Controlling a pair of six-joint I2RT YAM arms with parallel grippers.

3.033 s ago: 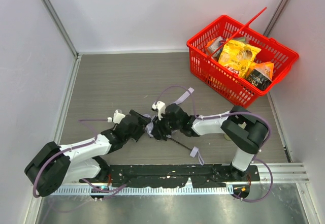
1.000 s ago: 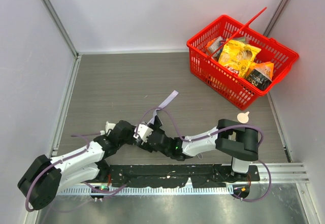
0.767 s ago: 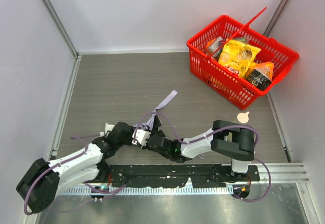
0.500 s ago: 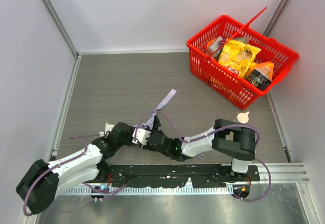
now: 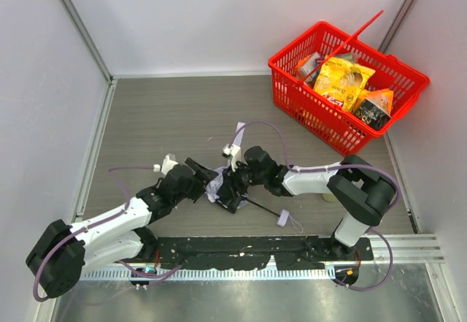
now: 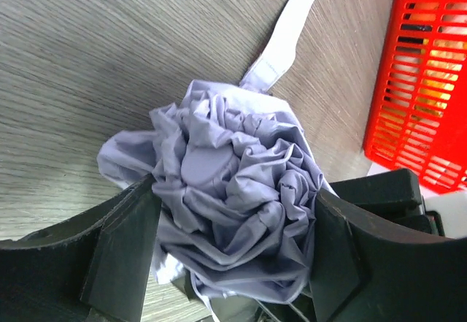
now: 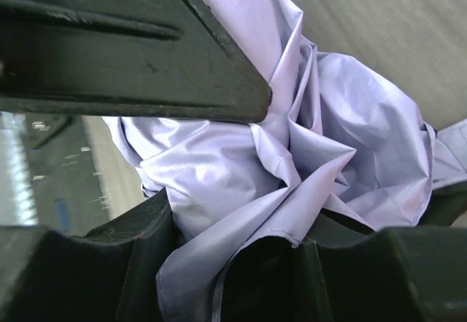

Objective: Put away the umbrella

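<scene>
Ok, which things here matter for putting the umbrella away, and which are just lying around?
Part of the job:
- umbrella, its crumpled fabric bunched between the jaws of both arms

Just lying about:
- red basket at the far right of the table
- snack packets inside that basket

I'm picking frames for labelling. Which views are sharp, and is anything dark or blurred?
Top external: evenly lit and sharp, red basket vivid, only soft shadows. Left wrist: umbrella fabric crisp, the left hand dark along the bottom edge. Right wrist: fabric in focus, the right hand nearly black, the background at left blurred.
</scene>
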